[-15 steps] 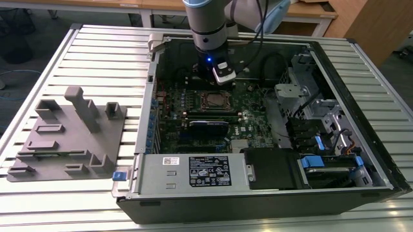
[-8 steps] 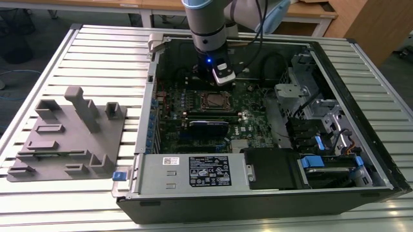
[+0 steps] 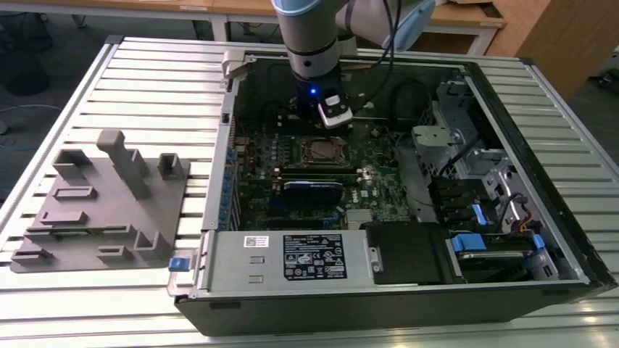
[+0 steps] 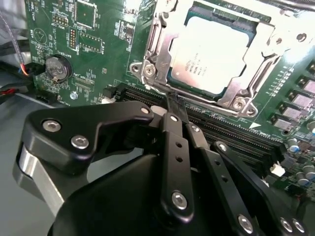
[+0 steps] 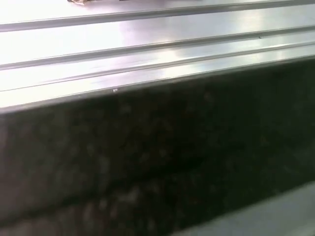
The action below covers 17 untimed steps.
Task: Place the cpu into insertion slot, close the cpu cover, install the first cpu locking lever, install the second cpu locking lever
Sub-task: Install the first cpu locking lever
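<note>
The cpu (image 4: pixel 211 54) lies flat in the insertion slot (image 3: pixel 324 151) on the green board, its silver-grey top facing up. The silvery cpu cover (image 4: pixel 261 51) is down around it, framing the chip through its window. My gripper (image 4: pixel 172 101) is shut, its black fingers (image 4: pixel 174 147) pressed together, and the tips rest at the cover's edge beside the long memory slots. I cannot tell whether a thin lever sits between the tips. In the exterior view the gripper (image 3: pixel 334 122) hangs just behind the socket inside the open computer case.
The case walls (image 3: pixel 541 167) surround the board. A power supply (image 3: pixel 290 257) and a drive cage with blue tabs (image 3: pixel 483 239) fill the near side. Memory slots (image 4: pixel 231 130) and a coin battery (image 4: pixel 56 68) flank the socket. A grey fixture block (image 3: pixel 97 210) stands on the slatted table (image 5: pixel 147 39).
</note>
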Motion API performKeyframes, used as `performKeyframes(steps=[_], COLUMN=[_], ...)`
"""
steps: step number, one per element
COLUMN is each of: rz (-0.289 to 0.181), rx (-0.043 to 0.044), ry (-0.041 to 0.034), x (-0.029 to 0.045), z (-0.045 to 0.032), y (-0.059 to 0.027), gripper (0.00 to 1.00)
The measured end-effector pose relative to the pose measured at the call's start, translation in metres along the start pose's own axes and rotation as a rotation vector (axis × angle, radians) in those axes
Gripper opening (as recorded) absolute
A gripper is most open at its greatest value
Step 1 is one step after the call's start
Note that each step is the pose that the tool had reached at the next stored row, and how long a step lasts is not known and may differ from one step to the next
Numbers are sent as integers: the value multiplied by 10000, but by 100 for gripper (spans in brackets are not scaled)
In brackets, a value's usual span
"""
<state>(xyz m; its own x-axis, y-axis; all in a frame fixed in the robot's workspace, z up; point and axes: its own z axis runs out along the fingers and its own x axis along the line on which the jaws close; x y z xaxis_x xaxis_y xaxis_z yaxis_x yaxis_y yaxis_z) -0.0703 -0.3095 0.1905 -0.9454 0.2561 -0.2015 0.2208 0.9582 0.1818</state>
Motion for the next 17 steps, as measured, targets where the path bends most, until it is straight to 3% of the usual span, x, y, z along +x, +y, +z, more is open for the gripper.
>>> performKeyframes(steps=[2, 12, 17], rz=[4, 3, 6], rx=[-33, -15, -15], ry=[-13, -5, -7], x=[-6, -49, -51], z=[-14, -224, -234], y=[9, 47, 49], gripper=[11, 11, 11])
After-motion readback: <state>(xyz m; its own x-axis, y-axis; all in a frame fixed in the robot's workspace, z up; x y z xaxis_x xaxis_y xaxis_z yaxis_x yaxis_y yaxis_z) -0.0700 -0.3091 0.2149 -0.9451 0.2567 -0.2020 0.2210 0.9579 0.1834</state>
